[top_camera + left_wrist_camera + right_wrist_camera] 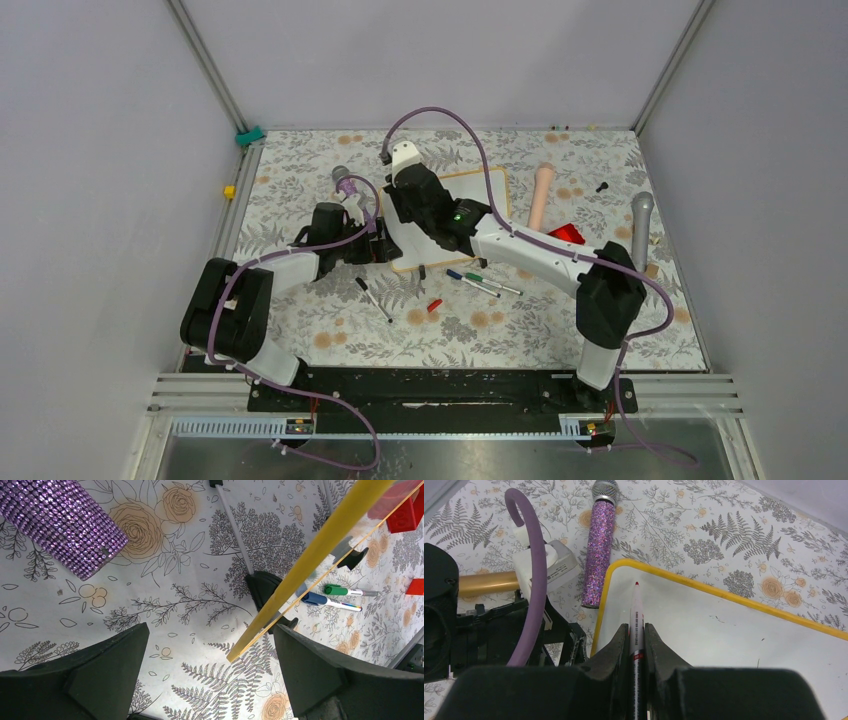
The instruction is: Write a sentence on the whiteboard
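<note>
Seemingly at the very start of writing: gripping a red marker [636, 615] in the right pincer [636, 630], tip over the far-left corner of the blank whiteboard [724, 645], mid-way across the counter [300, 200]. Straddling the board's left edge with the left pincer [210, 630], spread wide, unclamped. Next, probably: press down gently, start the first letter.

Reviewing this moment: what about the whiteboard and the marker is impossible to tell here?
Top view: most of the whiteboard is hidden under the right arm, so any writing there is unseen.
Right wrist view: whether the tip of the red marker touches the board; seen lengthwise.
Left wrist view: the board shows edge-on; its face is hidden.
</note>
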`<state>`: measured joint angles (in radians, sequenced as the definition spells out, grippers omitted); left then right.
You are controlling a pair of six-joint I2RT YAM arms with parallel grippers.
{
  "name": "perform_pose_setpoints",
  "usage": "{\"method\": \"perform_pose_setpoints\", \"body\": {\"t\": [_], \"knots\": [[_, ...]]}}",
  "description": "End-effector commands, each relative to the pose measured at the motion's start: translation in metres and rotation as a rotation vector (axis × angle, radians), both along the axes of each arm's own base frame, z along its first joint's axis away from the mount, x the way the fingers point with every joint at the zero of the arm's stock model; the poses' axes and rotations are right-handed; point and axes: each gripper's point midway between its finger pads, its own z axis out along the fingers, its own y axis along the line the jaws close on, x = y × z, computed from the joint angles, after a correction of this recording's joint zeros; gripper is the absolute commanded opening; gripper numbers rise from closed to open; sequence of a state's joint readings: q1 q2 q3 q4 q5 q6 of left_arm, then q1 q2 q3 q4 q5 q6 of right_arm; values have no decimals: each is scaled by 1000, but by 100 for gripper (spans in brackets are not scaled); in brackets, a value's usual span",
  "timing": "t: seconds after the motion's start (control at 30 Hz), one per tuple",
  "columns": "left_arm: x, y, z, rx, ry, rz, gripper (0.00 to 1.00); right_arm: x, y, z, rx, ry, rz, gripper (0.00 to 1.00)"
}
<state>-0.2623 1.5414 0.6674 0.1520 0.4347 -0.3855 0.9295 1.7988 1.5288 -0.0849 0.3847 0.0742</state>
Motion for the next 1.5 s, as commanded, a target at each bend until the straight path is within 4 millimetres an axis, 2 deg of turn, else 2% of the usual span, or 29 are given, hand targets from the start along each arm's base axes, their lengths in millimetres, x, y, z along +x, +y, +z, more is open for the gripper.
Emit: {"method": "perform_pose_setpoints", "body": {"t": [0.0,0.47,1.47], "knots": [[13,-5,15,-32,-60,-11,99,8,2,16,11,-39,-24,0],[13,-5,16,-35,-59,-13,99,12,5,7,-7,-28,-30,0],[12,-6,17,-37,-63,-17,99,-7,-12,-9,-19,33,-32,0]]}}
